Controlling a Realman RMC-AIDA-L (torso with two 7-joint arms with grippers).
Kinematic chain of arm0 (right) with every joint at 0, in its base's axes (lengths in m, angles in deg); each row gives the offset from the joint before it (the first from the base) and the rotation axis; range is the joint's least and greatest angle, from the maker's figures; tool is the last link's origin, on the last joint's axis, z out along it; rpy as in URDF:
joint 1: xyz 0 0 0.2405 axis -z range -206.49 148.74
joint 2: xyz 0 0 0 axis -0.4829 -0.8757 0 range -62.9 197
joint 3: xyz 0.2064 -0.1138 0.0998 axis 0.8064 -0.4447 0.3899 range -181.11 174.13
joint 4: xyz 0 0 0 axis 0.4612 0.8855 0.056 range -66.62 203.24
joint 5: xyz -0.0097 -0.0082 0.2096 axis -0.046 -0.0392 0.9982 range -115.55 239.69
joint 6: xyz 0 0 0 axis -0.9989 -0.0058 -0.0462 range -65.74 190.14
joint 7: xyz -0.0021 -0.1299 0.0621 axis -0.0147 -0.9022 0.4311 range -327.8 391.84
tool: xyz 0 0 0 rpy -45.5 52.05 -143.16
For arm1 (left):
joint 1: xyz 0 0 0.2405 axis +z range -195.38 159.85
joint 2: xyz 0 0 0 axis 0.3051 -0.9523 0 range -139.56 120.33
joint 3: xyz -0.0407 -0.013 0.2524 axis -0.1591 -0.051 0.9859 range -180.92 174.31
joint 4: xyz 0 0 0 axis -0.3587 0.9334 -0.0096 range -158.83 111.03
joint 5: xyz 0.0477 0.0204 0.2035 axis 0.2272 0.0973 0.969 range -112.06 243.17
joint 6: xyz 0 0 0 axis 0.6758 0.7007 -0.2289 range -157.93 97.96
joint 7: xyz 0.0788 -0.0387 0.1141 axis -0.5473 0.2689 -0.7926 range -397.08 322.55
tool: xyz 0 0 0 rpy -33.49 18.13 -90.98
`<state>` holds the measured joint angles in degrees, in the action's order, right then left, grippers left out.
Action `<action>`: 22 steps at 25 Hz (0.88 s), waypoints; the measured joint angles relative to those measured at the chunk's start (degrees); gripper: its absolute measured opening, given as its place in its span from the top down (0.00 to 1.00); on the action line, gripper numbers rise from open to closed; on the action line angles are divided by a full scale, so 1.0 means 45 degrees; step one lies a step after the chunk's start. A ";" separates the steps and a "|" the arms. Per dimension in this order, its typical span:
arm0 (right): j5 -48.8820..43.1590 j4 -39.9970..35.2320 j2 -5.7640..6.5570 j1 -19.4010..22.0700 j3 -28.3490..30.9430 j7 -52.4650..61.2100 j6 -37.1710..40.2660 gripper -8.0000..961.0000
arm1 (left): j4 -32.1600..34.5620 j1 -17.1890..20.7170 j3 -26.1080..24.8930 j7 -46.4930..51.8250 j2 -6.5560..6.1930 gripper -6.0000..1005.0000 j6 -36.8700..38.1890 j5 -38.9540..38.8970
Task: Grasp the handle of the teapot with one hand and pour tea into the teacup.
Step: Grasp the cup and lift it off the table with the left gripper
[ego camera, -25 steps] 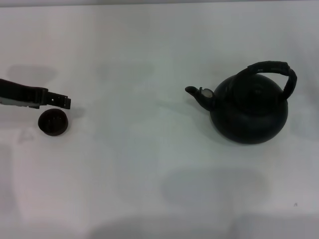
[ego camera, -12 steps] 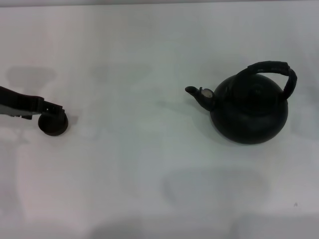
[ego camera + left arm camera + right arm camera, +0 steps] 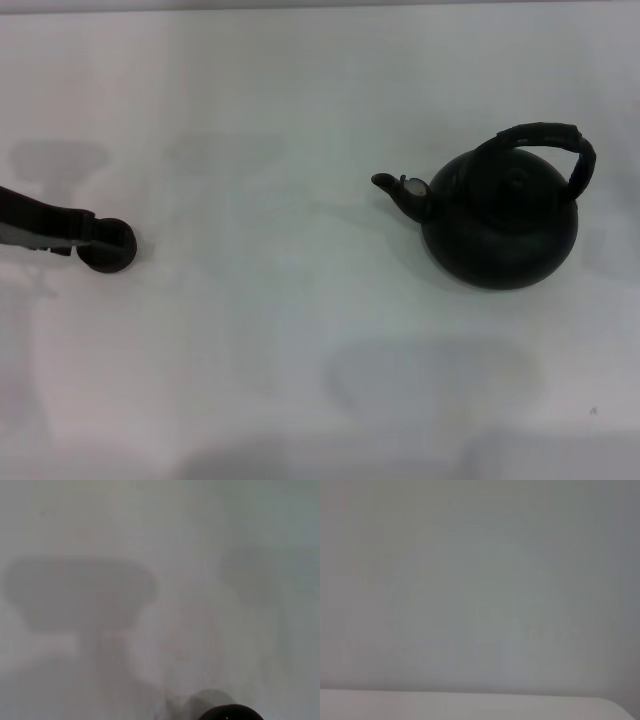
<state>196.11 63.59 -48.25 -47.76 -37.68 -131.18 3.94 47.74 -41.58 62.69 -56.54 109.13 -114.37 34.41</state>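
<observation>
The teapot point(image 3: 500, 225), round and matte black, stands on the white table at the right in the head view, its short spout point(image 3: 395, 188) pointing left. Its thick black handle point(image 3: 545, 134) arches over the top, with nothing touching it. Far left sits the small dark teacup point(image 3: 112, 250). My left gripper point(image 3: 90, 237) reaches in from the left edge and its tip overlaps the cup's left side. In the left wrist view a dark rounded bit of the teacup point(image 3: 231, 713) peeks in at the picture's edge. My right gripper is out of view.
The white table point(image 3: 280, 330) carries only soft grey shadows between cup and teapot. The right wrist view holds just pale surface, with a lighter band point(image 3: 470, 705) along one side.
My left gripper has drawn back to the left and dropped from just above the teacup to its left side. The teapot has not moved.
</observation>
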 joint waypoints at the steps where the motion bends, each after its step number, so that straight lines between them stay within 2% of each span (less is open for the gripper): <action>1: 0.0001 0.0009 -0.0001 0.0000 0.0000 -0.0003 -0.0002 0.15 | -0.0069 -0.0012 0.0000 -0.0034 0.0000 0.13 0.0027 -0.0006; 22: -0.0022 -0.0040 -0.0002 -0.0102 0.0000 -0.0004 0.0072 0.15 | -0.1116 -0.0555 -0.0046 -0.0322 0.0000 0.14 0.0772 -0.0111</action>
<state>196.01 63.41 -48.26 -48.21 -37.68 -131.20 4.26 42.72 -44.08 62.49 -57.99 109.12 -110.90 33.91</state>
